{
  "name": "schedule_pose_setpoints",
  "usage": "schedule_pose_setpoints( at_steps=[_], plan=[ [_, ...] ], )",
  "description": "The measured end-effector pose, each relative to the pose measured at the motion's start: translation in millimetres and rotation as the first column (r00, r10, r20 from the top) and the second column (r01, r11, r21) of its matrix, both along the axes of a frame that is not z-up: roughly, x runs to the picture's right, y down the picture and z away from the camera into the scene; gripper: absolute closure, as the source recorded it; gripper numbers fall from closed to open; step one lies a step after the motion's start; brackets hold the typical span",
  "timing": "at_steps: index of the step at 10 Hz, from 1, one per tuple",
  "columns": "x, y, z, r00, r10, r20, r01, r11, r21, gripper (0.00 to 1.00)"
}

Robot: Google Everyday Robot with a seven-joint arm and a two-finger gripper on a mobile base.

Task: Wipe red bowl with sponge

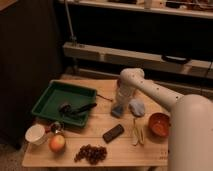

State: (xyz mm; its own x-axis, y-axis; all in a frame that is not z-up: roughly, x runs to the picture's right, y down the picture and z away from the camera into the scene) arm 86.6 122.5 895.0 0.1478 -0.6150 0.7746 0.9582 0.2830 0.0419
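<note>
The red bowl (159, 123) stands upright on the right side of the wooden table (120, 150). A small blue sponge (118, 110) lies near the table's middle, to the left of the bowl. My gripper (122, 102) hangs straight down from the white arm (150, 90), right above the sponge and at or close to its top. The bowl is apart from the gripper, to its lower right.
A pale blue lump (137, 107) lies right of the sponge. A green tray (47, 100) with a dark brush (76, 108) sits at left. A dark block (113, 133), a yellowish peel (137, 133), grapes (91, 153), an apple (57, 143) and a white cup (36, 133) lie along the front.
</note>
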Motion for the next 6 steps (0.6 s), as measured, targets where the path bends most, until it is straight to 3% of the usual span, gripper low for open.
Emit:
schedule_pose_setpoints(
  at_steps=[1,3,6],
  plan=[
    [4,0,-1.0,1.000,0.000,-0.020,0.000,1.0000,-0.001,0.99],
    [7,-5,-15.0,0.998,-0.032,-0.062,0.033,0.9993,0.016,1.00],
    [13,-28,-66.2,0.990,-0.082,-0.111,0.090,0.9938,0.065,1.00]
  ],
)
